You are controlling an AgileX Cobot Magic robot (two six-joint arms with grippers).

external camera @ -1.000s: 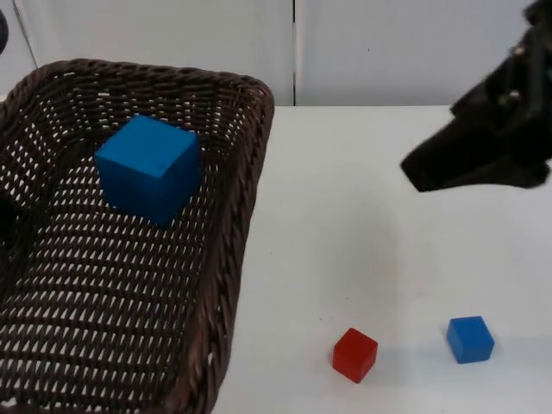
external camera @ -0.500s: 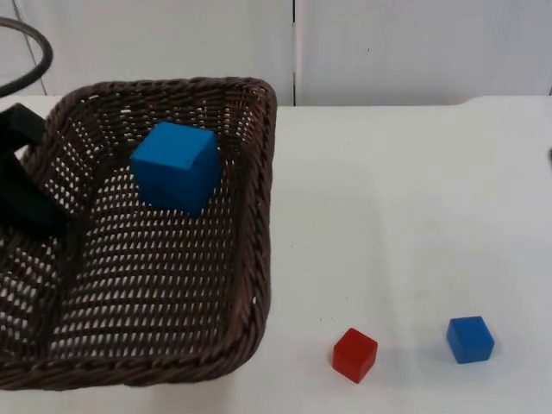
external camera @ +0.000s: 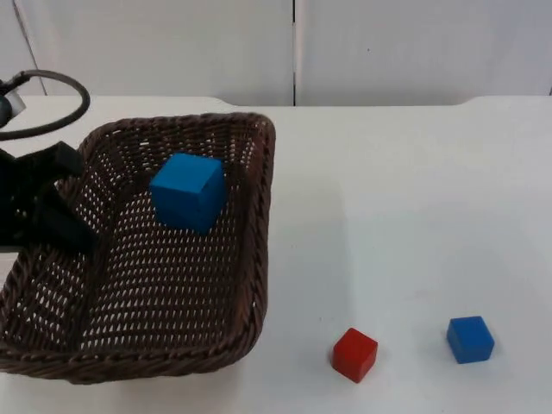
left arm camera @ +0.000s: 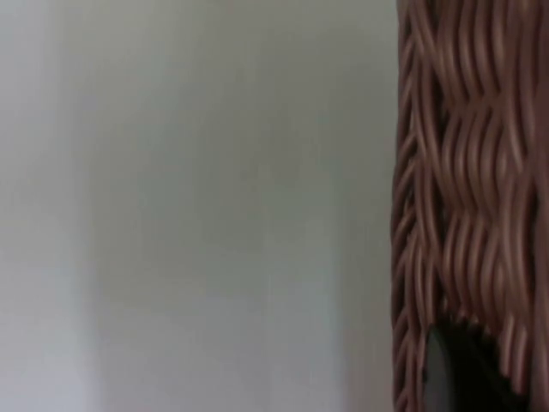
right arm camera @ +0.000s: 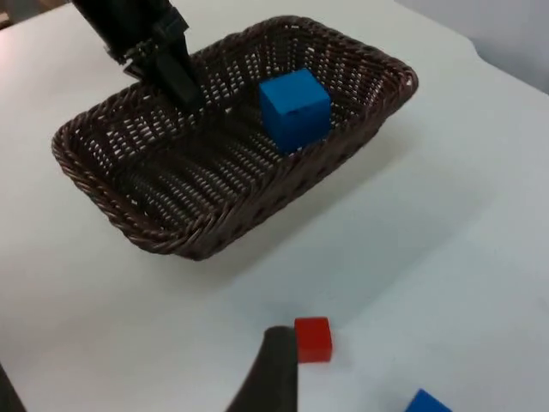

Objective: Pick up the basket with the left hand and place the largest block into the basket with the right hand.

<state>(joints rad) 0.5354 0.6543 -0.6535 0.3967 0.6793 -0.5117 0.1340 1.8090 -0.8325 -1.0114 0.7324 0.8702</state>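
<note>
One big blue block [external camera: 189, 191] sits inside the brown wicker basket [external camera: 255, 250], toward its far end, resting on the woven floor near the 1 o'clock corner. Left gripper [external camera: 53, 226] is clamped on the basket's left wall at approx. 9 o'clock from the block; the left wrist view has the weave right against a fingertip. The basket's long axis runs 12-to-6 in the top view.

Right gripper [right arm camera: 276, 378] hangs above the table on the other side, w/ the small red block [right arm camera: 313, 338] just beside one fingertip; it is partly open. A small blue block [external camera: 470, 338] lies at 3 o'clock from the red one.

Judging by this, the placing looks done. Any coming move belongs to the left arm, which is the one nearer to the basket.
</note>
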